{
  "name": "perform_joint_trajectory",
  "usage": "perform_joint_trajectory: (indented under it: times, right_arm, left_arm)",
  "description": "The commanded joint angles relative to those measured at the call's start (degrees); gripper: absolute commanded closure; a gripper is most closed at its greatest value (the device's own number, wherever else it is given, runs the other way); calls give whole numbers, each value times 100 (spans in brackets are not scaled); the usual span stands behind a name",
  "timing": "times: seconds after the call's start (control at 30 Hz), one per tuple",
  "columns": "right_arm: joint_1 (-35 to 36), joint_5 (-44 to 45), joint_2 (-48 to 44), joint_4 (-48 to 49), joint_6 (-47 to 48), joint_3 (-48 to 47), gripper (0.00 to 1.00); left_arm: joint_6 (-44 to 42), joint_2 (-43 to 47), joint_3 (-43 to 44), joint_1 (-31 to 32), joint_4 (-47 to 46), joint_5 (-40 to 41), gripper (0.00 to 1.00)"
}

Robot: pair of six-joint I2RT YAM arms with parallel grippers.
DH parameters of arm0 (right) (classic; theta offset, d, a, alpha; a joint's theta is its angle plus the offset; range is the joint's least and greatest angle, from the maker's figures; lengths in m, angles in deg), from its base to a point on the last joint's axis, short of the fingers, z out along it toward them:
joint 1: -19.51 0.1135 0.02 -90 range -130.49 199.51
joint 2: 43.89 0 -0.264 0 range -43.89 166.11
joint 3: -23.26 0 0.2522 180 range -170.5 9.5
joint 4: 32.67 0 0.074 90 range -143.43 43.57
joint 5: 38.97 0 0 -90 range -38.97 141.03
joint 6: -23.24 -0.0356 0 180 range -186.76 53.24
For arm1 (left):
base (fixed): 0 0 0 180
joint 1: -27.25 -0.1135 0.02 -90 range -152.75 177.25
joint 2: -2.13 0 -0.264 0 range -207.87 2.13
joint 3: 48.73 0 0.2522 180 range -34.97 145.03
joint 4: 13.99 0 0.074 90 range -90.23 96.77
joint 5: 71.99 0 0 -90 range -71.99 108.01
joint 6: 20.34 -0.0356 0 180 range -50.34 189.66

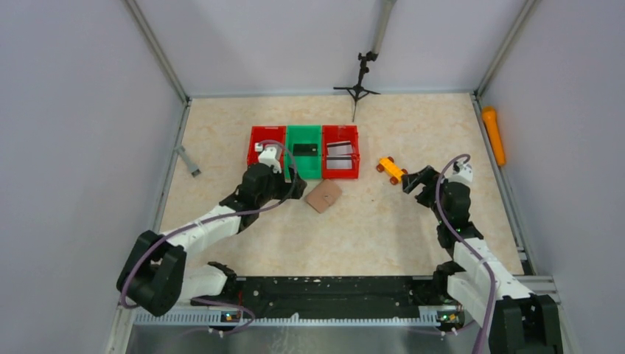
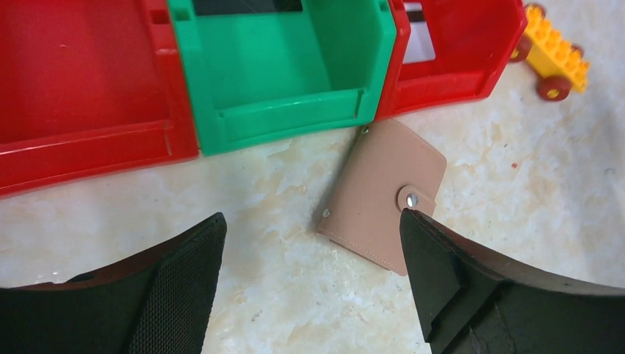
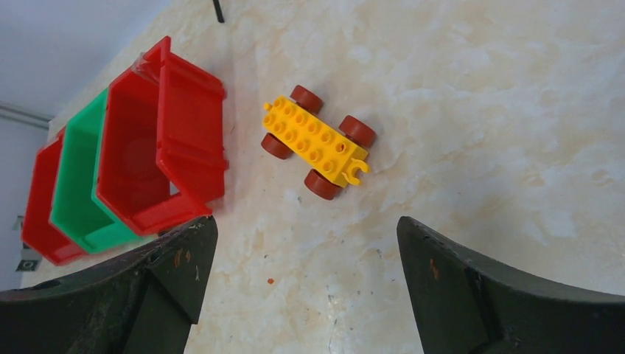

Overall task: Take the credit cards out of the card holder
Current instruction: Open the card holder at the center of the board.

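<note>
To the left of the green bin [image 1: 304,168], a thin grey strip [image 1: 187,160] lies on the pale marbled worktop [image 1: 368,228], well apart from it. A red bin [image 1: 255,136] stands against the green bin's left wall; whether it holds anything can't be made out.

Just in front of the green bin the left tool [image 2: 311,221] hovers over the worktop. Its two dark fingers are spread wide and there is nothing between them or in their grip. Inside the green bin lies a black card [image 1: 304,149].

In front of the green bin's right corner, where it meets a second red bin [image 1: 340,175], the card holder [image 2: 379,195] lies flat on the worktop. It is turned at an angle, with one corner just at the bins' front walls. It is a small tan-pink, leather-like wallet, folded shut. A short tab on its right edge is fastened by a round metal snap [image 2: 410,199], and two small rivets sit along its left edge. In the left wrist view the right finger's tip is just beside the snap.

The red bin on the green bin's right holds striped cards [image 1: 339,153], pale with dark bands.

Further right of the green bin, a yellow studded toy car [image 3: 315,147] with dark red wheels stands on the worktop. The right tool [image 3: 306,221] hangs near it, opened wide and holding nothing. Far right of the green bin, an orange cylinder [image 1: 494,135] lies along the worktop's edge.
</note>
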Motion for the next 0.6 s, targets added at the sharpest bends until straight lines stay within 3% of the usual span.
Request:
perform_joint_trajectory:
  times: [0.0, 0.27, 0.57]
  right_arm:
    - [22, -572, 136, 630, 164, -59, 6]
    - [21, -1141, 545, 1012, 242, -65, 8]
    - [19, -1346, 862, 1134, 244, -155, 12]
  left_arm:
    - [-564, -544, 518, 375, 274, 310, 10]
    - [-626, -1763, 1345, 567, 963, 88, 13]
    - [-682, -2601, 1934, 565, 1849, -557, 27]
